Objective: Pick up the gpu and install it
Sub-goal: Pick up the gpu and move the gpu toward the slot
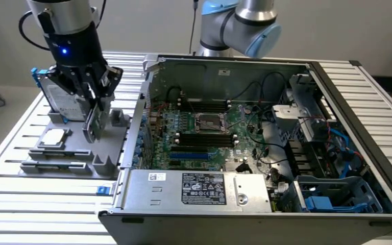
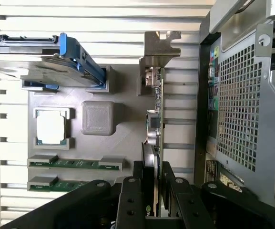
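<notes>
Black pincer, shown closed on the gpu: the thin card is clamped edge-on between the two fingers, one pad pressed to each face. The card is held upright, with its silver bracket at the end far from the fingers. The gpu is located at the exterior view's left, above the grey parts holder and just beside the outer wall of the computer case. Whether its lower edge is clear of the holder's slot cannot be told.

On the same holder are seen a silver hard drive in a blue frame, stood on edge at the far side; a square processor chip laid flat in its recess; and two memory sticks, laid side by side at the near side.

The case is laid on its side with the cover removed, so that the green motherboard is exposed at its middle. A silver power supply box is fitted along the near wall, and a blue plastic drive cage is seen in the near corner at the exterior view's right. Holder and case are both carried by a slatted aluminium tabletop.
</notes>
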`<move>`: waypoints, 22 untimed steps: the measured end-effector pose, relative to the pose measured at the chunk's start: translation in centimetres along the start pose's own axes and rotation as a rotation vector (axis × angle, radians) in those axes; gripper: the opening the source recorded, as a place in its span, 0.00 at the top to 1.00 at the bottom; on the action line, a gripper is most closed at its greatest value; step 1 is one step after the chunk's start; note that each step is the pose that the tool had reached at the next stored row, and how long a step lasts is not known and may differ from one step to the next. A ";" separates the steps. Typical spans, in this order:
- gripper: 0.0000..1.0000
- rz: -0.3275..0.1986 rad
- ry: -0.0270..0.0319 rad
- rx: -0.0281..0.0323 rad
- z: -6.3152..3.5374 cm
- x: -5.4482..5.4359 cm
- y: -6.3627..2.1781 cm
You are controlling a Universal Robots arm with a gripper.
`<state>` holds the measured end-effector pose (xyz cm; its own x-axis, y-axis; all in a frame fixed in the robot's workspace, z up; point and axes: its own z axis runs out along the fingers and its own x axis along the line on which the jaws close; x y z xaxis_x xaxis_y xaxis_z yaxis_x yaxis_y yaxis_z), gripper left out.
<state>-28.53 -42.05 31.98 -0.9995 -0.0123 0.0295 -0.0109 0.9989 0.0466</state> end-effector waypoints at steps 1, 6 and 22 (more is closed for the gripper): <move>0.73 0.000 -0.0001 -0.0001 -0.44 0.0 0.02; 0.73 0.000 0.0000 0.0000 -2.73 -0.2 0.12; 0.73 0.000 0.0059 -0.0015 -10.19 -5.1 -1.01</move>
<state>-23.08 -43.47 41.96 -0.9993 -0.0123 0.0354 -0.0106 0.9988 0.0481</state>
